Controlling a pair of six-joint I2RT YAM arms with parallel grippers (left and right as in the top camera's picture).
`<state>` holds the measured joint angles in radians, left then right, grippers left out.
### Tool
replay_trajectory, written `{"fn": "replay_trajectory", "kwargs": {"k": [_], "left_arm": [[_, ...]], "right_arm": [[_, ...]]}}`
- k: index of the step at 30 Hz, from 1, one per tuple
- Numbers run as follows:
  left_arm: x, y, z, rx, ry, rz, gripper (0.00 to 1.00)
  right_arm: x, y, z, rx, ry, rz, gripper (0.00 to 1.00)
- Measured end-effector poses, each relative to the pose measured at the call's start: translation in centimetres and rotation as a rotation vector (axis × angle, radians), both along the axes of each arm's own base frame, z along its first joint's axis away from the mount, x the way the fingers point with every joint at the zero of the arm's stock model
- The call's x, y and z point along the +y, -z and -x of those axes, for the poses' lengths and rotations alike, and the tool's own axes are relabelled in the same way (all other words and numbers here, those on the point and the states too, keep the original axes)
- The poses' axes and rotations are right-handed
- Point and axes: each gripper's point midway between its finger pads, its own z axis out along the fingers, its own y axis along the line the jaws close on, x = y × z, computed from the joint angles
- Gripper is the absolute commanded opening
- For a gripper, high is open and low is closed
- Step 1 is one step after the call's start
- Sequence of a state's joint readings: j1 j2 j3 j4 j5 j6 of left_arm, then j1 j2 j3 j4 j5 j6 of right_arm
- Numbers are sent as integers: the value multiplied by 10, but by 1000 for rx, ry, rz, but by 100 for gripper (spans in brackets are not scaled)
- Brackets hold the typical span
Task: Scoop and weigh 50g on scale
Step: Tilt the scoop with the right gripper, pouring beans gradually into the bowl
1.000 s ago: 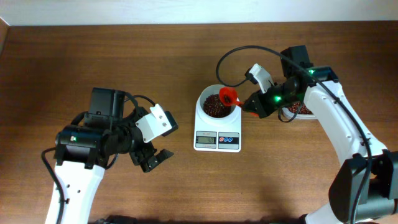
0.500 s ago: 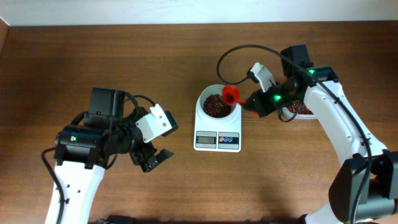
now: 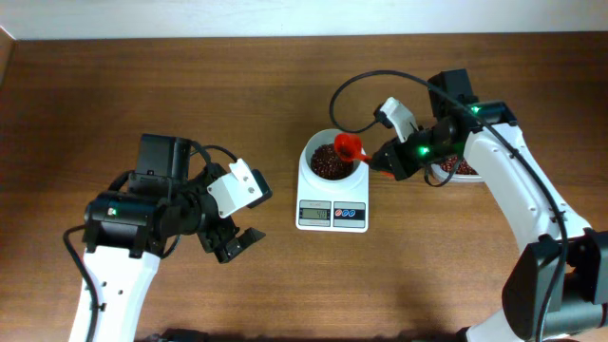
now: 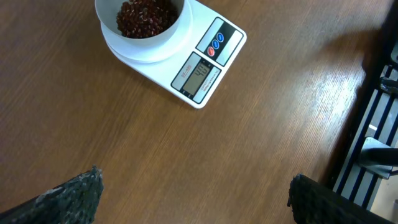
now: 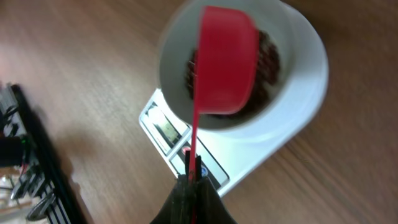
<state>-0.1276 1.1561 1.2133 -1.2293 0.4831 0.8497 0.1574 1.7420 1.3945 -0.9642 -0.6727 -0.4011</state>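
The white scale [image 3: 332,216] stands mid-table, its round bowl [image 3: 312,152] holding dark reddish-brown beans [image 3: 328,164]. My right gripper [image 3: 385,157] is shut on the thin handle of a red scoop [image 3: 351,147], whose cup hangs tilted over the bowl's right rim. In the right wrist view the scoop [image 5: 227,62] covers much of the beans [image 5: 272,56], and the gripper [image 5: 194,174] pinches the handle above the scale [image 5: 298,124]. My left gripper [image 3: 233,242] is open over bare wood to the left. In its wrist view the gripper [image 4: 194,177] holds nothing, with the scale [image 4: 205,68] ahead.
A clear tub [image 3: 463,171] with more beans sits right of the scale, mostly hidden behind my right arm. A black cable [image 3: 347,85] loops above the bowl. Dark rails [image 4: 373,124] line the table edge in the left wrist view.
The scoop shifted slightly right over the bowl, then came back. The left arm has not moved.
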Motion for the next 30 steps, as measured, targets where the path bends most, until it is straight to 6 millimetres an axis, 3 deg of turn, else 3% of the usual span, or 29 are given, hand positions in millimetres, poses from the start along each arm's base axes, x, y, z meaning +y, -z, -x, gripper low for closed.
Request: {"fn": "replay_trajectory", "kwargs": {"k": [9,14,25,30], "left_arm": [[0,0,0,0,0,0,99],[0,0,0,0,0,0,99],[0,0,0,0,0,0,98],[0,0,0,0,0,0,99]], "right_arm": [[-14,10,-5,22,76,94,4],[1,-1,0,-9,-14,-5,4],[-9,7,-5,22,68,59,4],[8,-5,3,-12,-39,-45,4]]}}
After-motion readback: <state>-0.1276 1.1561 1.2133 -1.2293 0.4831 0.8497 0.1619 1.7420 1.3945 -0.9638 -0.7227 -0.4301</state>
